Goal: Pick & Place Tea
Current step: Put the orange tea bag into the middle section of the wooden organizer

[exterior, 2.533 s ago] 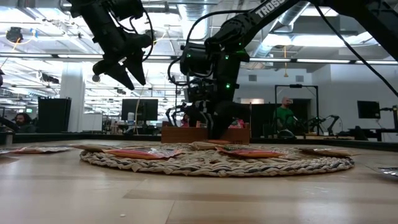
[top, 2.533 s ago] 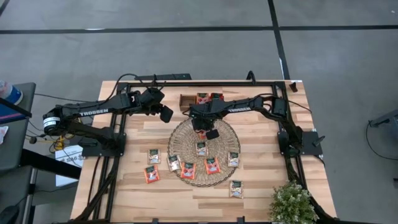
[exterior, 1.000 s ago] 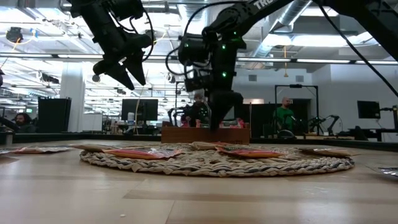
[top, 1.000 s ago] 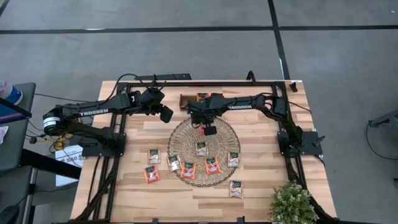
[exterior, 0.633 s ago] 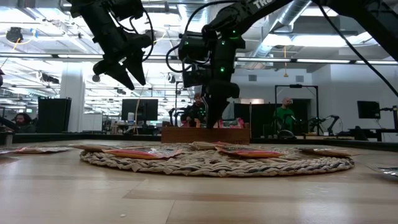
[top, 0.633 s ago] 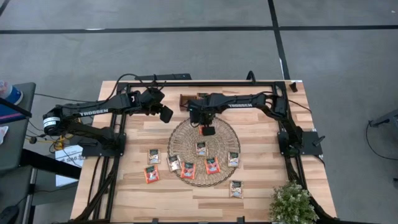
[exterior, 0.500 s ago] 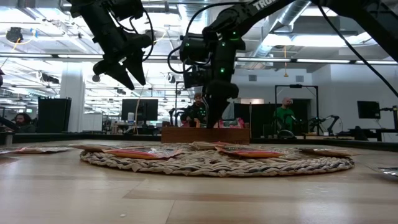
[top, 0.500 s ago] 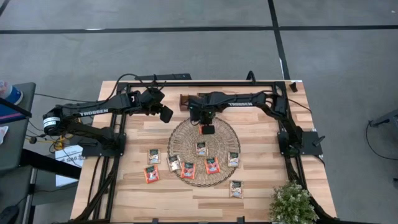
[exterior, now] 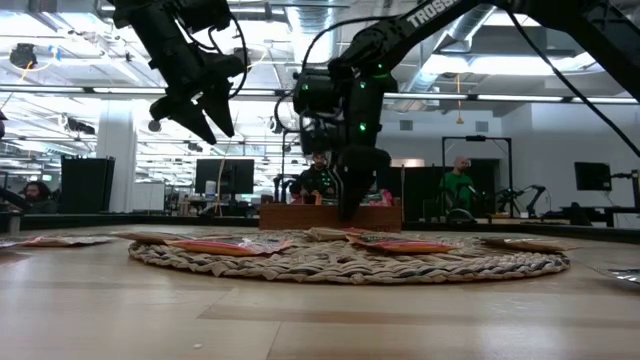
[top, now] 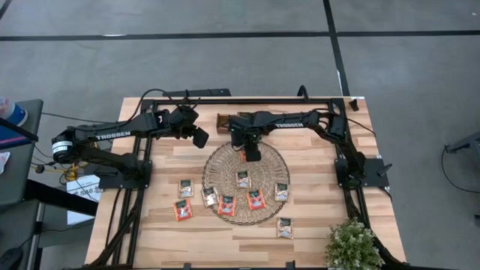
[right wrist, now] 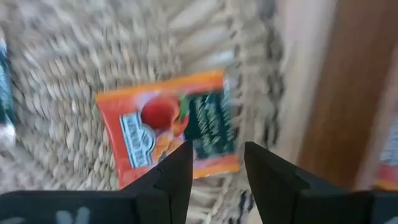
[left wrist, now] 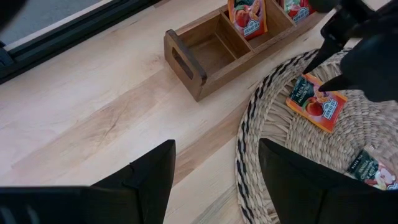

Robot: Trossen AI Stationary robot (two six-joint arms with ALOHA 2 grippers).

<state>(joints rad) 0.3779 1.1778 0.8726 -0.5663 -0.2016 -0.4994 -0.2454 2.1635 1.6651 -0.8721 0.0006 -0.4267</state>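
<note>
Looking down from above: right gripper (top: pixel 248 154) sits over the far edge of the mat (top: pixel 217 169), just in front of the tray (top: pixel 223 122). An orange sachet (top: pixel 244 157) peeks out beneath it. Other sachets lie on the mat's near half and on the table (top: pixel 315 217) to the left and front right. Left gripper (top: pixel 201 138) hangs left of the tray, off the mat, holding nothing.

Low view: right gripper (exterior: pixel 349 205) points down at the mat (exterior: pixel 350 262), tips close above the weave, tray (exterior: pixel 330 216) behind it. Flat sachets rest on the mat. Left gripper (exterior: pixel 205 118) hangs high, fingers spread. People sit at desks in the room behind.

Left wrist view: left fingers (left wrist: pixel 149 180) stand wide apart, nothing between them. Orange sachet (left wrist: pixel 315 103) lies flat on the mat (left wrist: pixel 273 143) under the right gripper (left wrist: pixel 328 53). Tray (left wrist: pixel 199 65) has an empty end compartment; the next ones hold sachets.

Right wrist view: right fingers (right wrist: pixel 177 171) are parted, pinching nothing. Orange sachet (right wrist: pixel 171 124) lies free on the mat (right wrist: pixel 74 68) beyond them, tray wall (right wrist: pixel 336 93) beside.
</note>
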